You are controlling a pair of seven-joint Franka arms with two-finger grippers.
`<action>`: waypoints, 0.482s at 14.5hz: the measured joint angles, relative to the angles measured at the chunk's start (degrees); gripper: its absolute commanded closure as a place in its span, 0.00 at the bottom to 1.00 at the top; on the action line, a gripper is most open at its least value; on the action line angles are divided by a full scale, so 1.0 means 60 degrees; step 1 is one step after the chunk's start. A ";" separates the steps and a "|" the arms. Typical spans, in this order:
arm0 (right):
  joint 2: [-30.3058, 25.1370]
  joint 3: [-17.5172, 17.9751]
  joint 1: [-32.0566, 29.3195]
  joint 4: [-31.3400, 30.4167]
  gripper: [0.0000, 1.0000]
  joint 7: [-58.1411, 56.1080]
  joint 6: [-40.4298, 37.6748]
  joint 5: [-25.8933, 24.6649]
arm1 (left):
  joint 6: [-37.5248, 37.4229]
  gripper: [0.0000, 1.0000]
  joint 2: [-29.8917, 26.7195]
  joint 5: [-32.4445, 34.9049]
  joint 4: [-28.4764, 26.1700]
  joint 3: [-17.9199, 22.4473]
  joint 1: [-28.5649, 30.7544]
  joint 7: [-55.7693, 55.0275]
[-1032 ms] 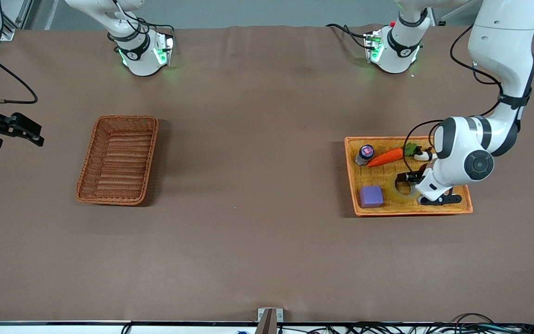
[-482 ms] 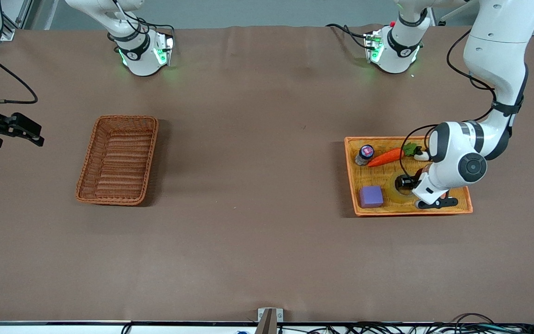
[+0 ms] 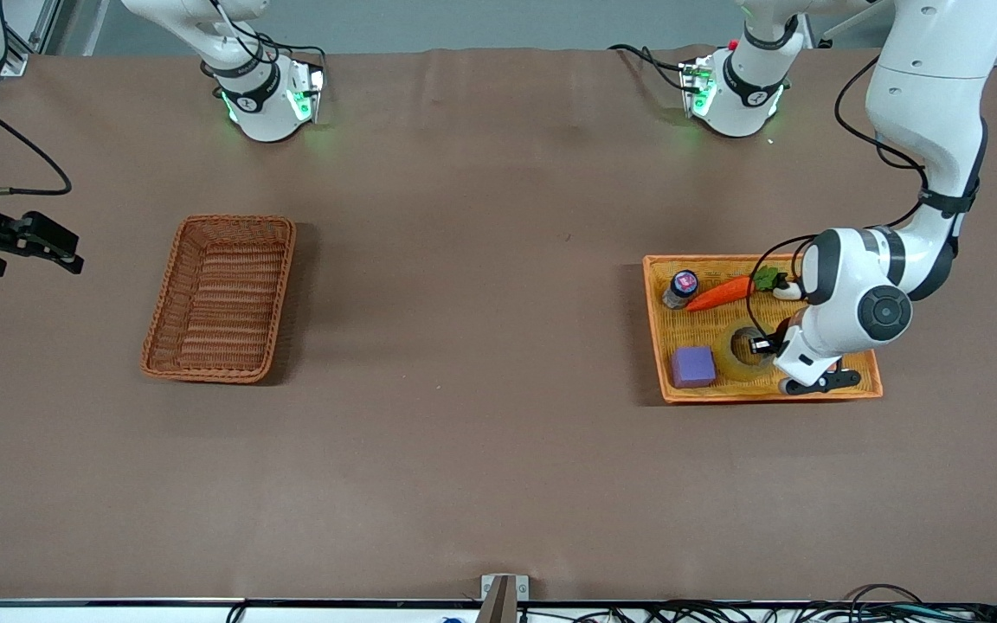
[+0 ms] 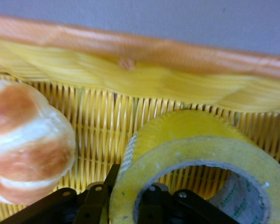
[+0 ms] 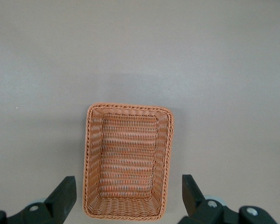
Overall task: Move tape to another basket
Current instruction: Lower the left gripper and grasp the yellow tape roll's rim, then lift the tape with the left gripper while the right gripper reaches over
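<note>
The tape, a yellowish ring, lies flat in the orange-yellow tray at the left arm's end of the table. My left gripper is down on it, shut on the tape. In the left wrist view one finger is outside the tape and one is in its hole, pinching the wall. The reddish-brown basket sits empty toward the right arm's end. My right gripper waits open in the air beside it. In the right wrist view the basket lies below it.
In the tray with the tape are a purple cube, a toy carrot and a small bottle. A bread roll lies close beside the tape. The tray's raised rim runs just past the tape.
My left hand has come down lower over the tray and its fingers have settled around the tape's wall. The tape still lies in the tray. The right arm has not moved.
</note>
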 measured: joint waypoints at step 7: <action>0.0001 -0.0003 0.0000 0.0000 0.00 0.0000 0.0000 0.0000 | -0.2743 0.94 -0.1784 0.0001 0.1470 -0.1031 -0.0052 -0.1009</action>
